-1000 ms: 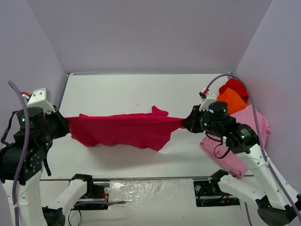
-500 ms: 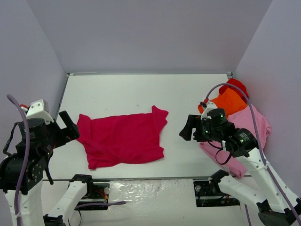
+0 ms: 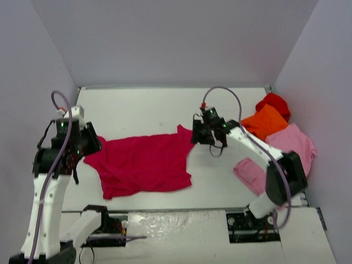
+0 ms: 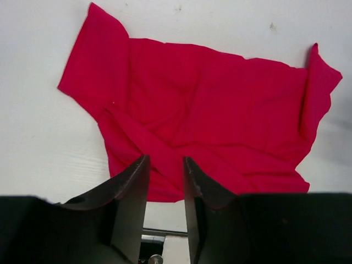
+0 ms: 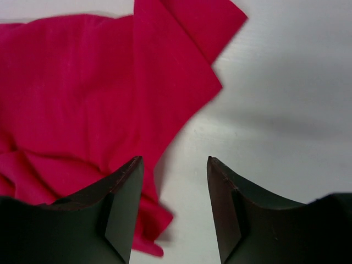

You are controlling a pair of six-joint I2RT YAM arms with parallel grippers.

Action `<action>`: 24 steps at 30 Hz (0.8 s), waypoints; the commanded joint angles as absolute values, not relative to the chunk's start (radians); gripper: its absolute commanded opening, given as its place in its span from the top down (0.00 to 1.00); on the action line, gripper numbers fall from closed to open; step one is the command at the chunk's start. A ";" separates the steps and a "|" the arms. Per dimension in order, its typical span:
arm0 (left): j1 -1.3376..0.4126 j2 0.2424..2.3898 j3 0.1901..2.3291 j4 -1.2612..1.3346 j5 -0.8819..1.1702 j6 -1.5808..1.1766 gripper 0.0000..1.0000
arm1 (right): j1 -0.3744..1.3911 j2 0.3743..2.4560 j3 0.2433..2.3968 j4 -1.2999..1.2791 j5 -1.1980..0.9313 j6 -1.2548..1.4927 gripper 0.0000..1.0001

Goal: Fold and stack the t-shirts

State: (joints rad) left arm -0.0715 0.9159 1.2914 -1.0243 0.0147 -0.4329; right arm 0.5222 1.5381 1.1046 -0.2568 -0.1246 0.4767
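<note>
Barely begun: the raspberry-red t-shirt point(image 3: 146, 162) lies spread but unfolded between the left end effector point(image 3: 91, 144) and right end effector point(image 3: 198, 135), both parted and empty, while the other t-shirts point(image 3: 291, 144) wait heaped beyond the right one.

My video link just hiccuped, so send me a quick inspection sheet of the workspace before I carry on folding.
Surface: white table, a few small marks.
Job's things: raspberry-red t-shirt spread mid-table, creased, not yet folded; orange t-shirt, bright red t-shirt and pale pink t-shirt heaped at the right edge.
Clutter: nothing seen.
Grippers: left gripper open, empty, at the raspberry-red shirt's left end; right gripper open, empty, over its right edge.
Cables: lilac cables loop above both arms, clear of the cloth.
Surroundings: plain pale walls on three sides.
</note>
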 commanded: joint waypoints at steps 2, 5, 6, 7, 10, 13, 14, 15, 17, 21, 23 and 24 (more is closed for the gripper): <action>-0.075 1.047 1.237 -0.766 0.093 -0.468 0.99 | 0.555 1.699 1.333 -0.077 -0.181 0.416 0.53; -0.085 1.122 1.223 -0.701 0.099 -0.478 1.00 | 0.569 1.798 1.434 -0.077 -0.210 0.394 0.53; -0.090 1.153 1.219 -0.672 0.100 -0.480 1.00 | 0.572 1.829 1.469 -0.077 -0.217 0.388 0.52; -0.099 1.182 1.214 -0.648 0.095 -0.482 1.00 | 0.577 1.853 1.494 -0.077 -0.223 0.384 0.52; -0.124 1.239 1.201 -0.584 0.082 -0.488 1.00 | 0.586 1.912 1.552 -0.078 -0.249 0.371 0.52; -0.131 1.390 1.221 -0.533 0.143 -0.508 0.94 | 0.605 2.008 1.626 -0.078 -0.313 0.359 0.50; -0.133 1.425 1.228 -0.525 0.157 -0.520 0.87 | 0.610 2.035 1.644 -0.079 -0.322 0.352 0.50; -0.137 1.451 1.238 -0.523 0.159 -0.532 0.77 | 0.614 2.058 1.655 -0.080 -0.317 0.342 0.50; -0.153 1.528 1.273 -0.522 0.154 -0.534 0.67 | 0.617 2.100 1.674 -0.082 -0.308 0.325 0.49; -0.174 1.665 1.365 -0.537 0.111 -0.519 0.53 | 0.614 2.154 1.683 -0.089 -0.283 0.291 0.48; -0.178 1.699 1.394 -0.530 0.110 -0.512 0.52 | 0.612 2.162 1.672 -0.088 -0.276 0.284 0.48; -0.180 1.712 1.405 -0.524 0.107 -0.510 0.52 | 0.611 2.164 1.666 -0.089 -0.277 0.282 0.47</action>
